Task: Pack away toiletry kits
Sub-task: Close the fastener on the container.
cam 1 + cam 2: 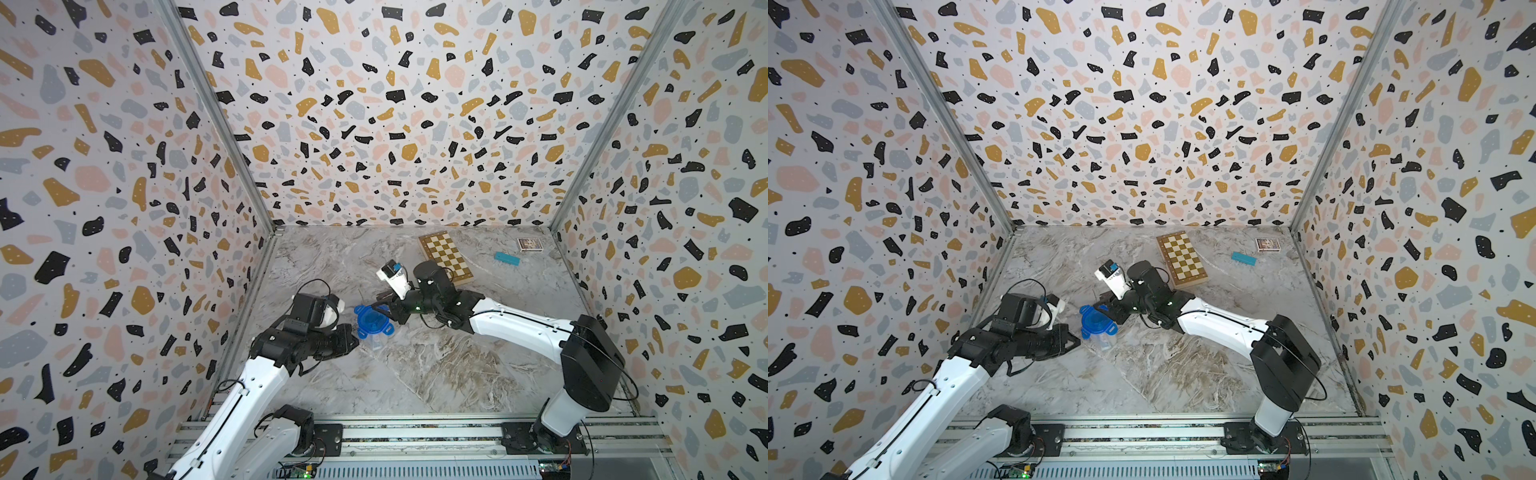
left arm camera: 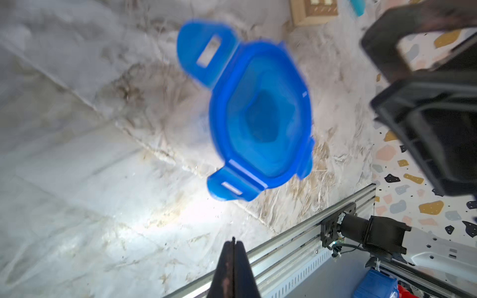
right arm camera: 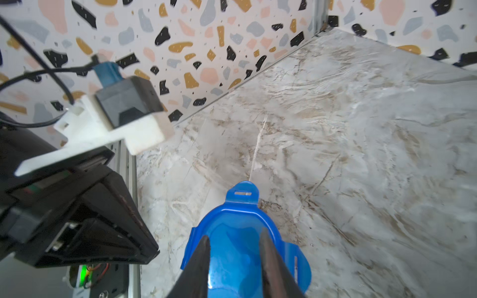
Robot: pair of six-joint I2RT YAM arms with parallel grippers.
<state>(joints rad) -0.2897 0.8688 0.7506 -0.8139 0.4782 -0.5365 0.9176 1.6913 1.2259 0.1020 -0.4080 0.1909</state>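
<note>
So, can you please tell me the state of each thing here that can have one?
clear tub: upright, covered; contents not visible.
blue lid: on the tub, visible tabs flared out, not latched.
left gripper: shut, empty.
right gripper: open, fingers over the lid.
chessboard: folded shut, lying flat.

tub [image 1: 376, 343]: blue lid [image 1: 372, 320] on | right pincer [image 1: 388, 311]: at lid edge, contact unclear | left pincer [image 1: 354, 341]: beside tub
</note>
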